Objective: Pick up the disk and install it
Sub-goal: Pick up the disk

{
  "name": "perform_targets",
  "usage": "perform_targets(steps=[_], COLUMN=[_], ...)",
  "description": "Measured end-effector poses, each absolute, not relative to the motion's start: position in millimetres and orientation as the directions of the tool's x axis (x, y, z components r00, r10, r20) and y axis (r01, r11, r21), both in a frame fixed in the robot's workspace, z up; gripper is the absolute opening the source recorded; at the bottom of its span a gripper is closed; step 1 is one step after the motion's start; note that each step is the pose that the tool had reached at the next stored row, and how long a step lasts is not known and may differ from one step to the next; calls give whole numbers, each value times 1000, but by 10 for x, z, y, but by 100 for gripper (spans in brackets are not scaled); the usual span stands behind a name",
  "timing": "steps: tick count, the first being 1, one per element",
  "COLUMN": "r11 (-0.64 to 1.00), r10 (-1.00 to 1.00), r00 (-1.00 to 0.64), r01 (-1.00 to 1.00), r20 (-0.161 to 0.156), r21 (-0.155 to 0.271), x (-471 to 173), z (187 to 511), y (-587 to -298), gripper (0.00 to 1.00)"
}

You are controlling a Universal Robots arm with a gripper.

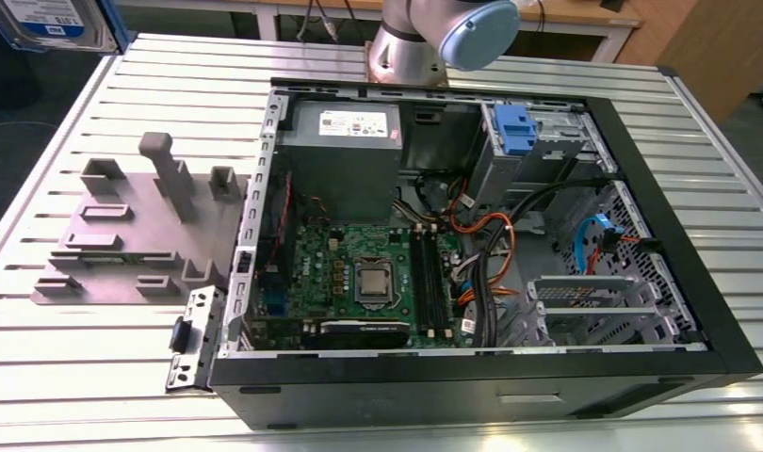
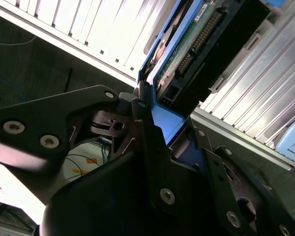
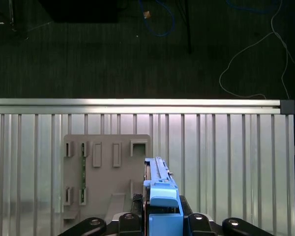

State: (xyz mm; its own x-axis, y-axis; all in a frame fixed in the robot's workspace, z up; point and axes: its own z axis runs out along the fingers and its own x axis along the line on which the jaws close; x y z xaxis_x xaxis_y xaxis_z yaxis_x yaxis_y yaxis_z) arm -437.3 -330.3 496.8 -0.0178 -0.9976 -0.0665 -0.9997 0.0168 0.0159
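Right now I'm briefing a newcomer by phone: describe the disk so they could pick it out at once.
Find the open black computer case on the ribbed metal table; the disk shows at the exterior view's top left corner, clamped edge-on in the hand in the first wrist view. Unlike the blue bracket inside the case, its blue frame holds a silver, labelled drive.

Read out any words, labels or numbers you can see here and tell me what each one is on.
White label on the power supply: print too small to read.
White-and-blue label on the disk: print too small to read.
Nothing else legible.
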Motion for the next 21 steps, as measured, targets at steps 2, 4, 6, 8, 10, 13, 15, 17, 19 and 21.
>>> perform_targets(steps=[2, 4, 6, 8, 10, 13, 15, 17, 19, 21], r11=[17, 17, 17, 17, 17, 17, 18, 18, 18, 18], r10=[-998, -998, -998, -998, -999, -999, -1000, -1000, -1000, -1000], r00=[-18, -18, -18, -18, -18, -18, -18, -18, -18, -18], r01=[-1000, -1000, -1000, -1000, -1000, -1000, -1000, -1000, -1000, -1000], r20=[-66, -66, -65, -58, -44, -34, -17, -1, 2, 3], r21=[16, 16, 16, 16, 16, 16, 15, 15, 15, 15], x=[-4373, -4373, -4374, -4373, -4373, -4373, -4373, -4373, -4373, -4373], z=[4969, 4969, 4969, 4969, 4969, 4969, 4969, 4969, 4969, 4969], y=[-3303, -3303, -3303, -3302, -3299, -3299, -3299, -3299, -3300, -3299], gripper=[36, 36, 36, 36, 36, 36, 36, 36, 36, 36])
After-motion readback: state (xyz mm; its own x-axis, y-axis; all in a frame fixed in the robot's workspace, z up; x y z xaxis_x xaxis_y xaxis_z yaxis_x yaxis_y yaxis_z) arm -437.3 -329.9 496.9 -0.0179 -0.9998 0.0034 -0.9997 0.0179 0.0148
